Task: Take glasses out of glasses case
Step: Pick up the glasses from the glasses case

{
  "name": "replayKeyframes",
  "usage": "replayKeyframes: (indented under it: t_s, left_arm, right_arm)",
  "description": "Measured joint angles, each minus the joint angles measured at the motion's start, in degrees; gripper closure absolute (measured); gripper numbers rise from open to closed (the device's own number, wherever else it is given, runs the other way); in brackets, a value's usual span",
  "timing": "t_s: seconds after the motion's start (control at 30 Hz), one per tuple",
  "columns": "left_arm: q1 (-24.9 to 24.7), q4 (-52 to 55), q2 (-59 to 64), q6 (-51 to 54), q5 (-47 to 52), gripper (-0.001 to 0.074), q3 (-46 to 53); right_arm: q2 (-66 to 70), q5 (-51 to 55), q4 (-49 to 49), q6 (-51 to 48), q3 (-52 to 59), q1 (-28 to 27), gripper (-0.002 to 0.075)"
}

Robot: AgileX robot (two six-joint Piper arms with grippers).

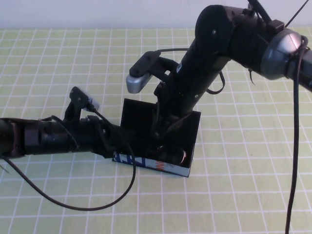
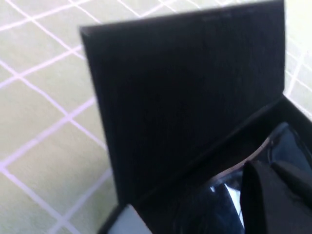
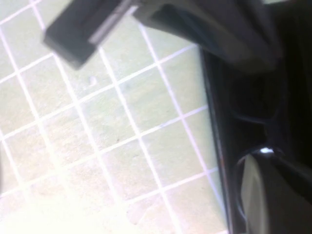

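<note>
Here right gripper [image 1: 163, 130] points steeply down above glasses case [image 1: 190, 168]; left gripper [image 1: 113, 141] alongside.

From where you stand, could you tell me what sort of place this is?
Probably a robot test bench: a tabletop under a green checked cloth, an open glasses case with glasses inside. The left gripper is at its left end and the right gripper is above it.

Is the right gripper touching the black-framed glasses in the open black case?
Cannot tell. In the high view the right gripper is over the black rectangular glasses case above the black plastic-framed glasses, hiding any contact.
</note>
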Motion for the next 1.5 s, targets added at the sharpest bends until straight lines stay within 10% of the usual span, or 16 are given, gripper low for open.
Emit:
replayKeyframes:
  t_s: [0.5,1.5]
  left_arm:
    - [1.7,0.1,-0.4,-14.8,-8.9,0.0739,-3.3]
    - [1.7,0.1,-0.4,-14.9,-9.8,0.0739,-3.3]
  right_arm:
    - [3.4,0.3,-8.6,-0.3,0.0,4.9,0.044]
    - [8.2,-5.5,-12.7,-0.3,-0.1,5.9,0.0429]
